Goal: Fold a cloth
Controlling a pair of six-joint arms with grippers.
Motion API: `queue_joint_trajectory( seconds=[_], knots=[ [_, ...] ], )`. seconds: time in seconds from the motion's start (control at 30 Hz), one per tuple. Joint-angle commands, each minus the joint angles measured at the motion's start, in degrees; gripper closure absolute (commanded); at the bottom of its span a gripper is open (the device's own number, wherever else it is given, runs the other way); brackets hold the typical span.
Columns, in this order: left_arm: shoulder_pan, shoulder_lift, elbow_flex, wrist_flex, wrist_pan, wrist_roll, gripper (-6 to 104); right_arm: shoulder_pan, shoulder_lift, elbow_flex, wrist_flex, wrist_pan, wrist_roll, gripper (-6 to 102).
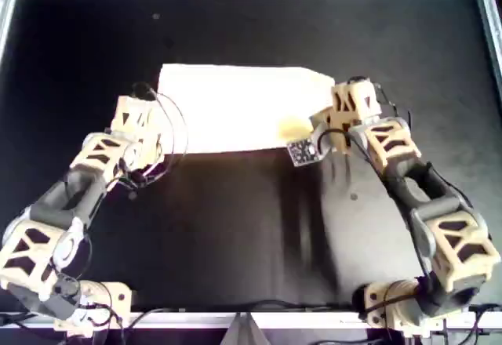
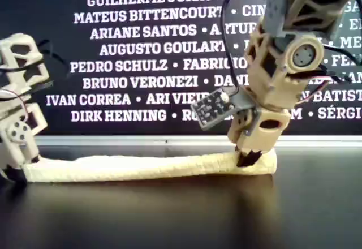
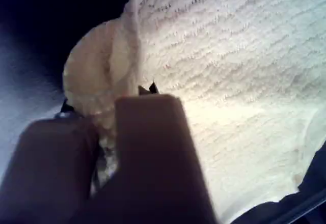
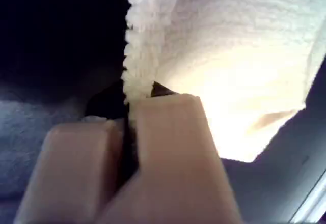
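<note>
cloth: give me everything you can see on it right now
The cloth is pale yellow with a knitted or terry-like texture, lying as a flattened rectangle on the dark table; the exterior view shows it low and thick-edged. The left end effector is shut on one edge, which bunches between its fingers, and the right end effector pinches another thick edge. In the overhead view they hold its opposite ends.

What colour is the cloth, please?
Pale yellow cloth, plain; clearest in the overhead view.
</note>
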Motion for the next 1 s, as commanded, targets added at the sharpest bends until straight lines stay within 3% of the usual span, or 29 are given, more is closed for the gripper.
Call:
queue_joint_trajectory(
  seconds=[0.0,0.27,0.53,0.97],
  knots=[
    [-0.09,6.33,0.88,-0.44,-0.35,0.35,97,-0.44,7.56,1.67,1.23,0.35,0.18,97],
    [-0.88,9.67,8.00,-0.44,-0.35,0.35,97,0.00,9.76,6.50,1.23,0.26,0.18,97],
    [-5.98,9.67,11.78,-0.44,-0.35,0.35,97,0.00,11.34,12.13,1.23,0.18,0.26,97],
    [-6.24,11.25,13.36,-0.44,-0.35,0.35,92,-0.35,18.72,19.16,1.23,0.00,0.26,95]
  ],
)
